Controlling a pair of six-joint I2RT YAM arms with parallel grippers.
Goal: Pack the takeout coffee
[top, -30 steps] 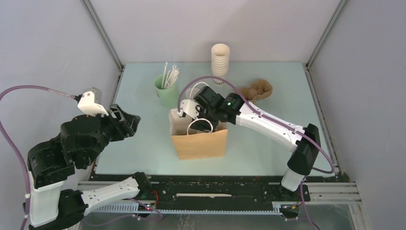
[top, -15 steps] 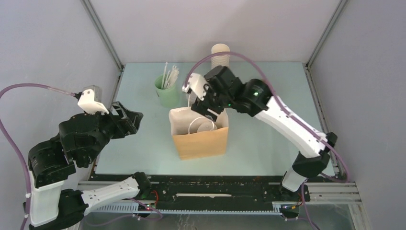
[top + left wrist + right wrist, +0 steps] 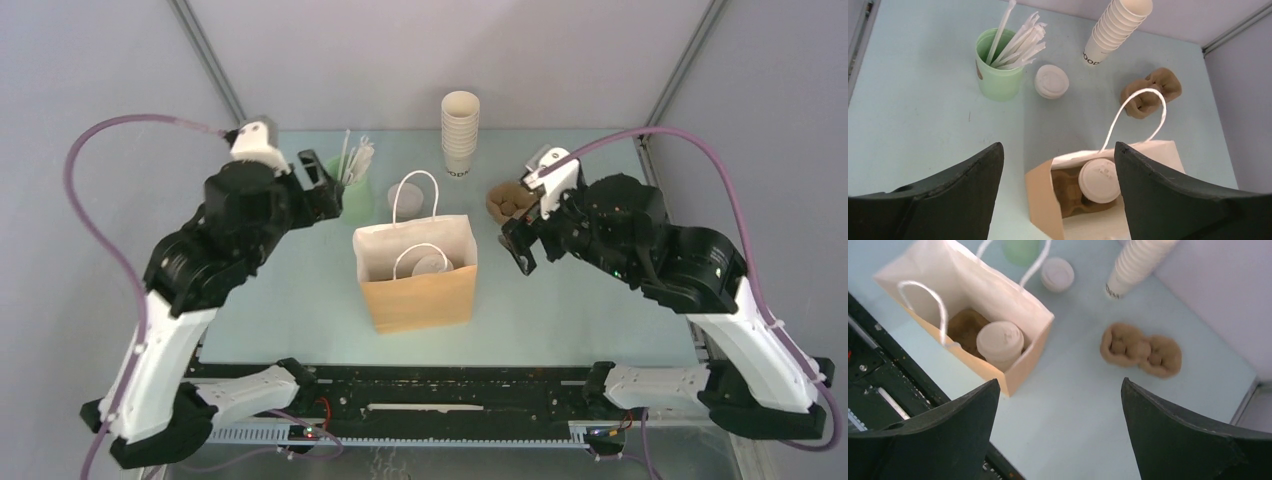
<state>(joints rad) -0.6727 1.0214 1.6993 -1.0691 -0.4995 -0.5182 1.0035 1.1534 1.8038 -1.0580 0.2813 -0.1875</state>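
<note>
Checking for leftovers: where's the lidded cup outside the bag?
Left wrist view: the lidded cup stands between the green straw cup and the cup stack.

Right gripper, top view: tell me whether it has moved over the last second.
Yes. The right gripper has pulled back rightward from above the paper bag and now hangs right of it, fingers open.

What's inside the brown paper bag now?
A white paper cup with a round white lid, seated in a brown moulded cardboard carrier. The lid and bag hide most of the cup and the bag floor.
</note>
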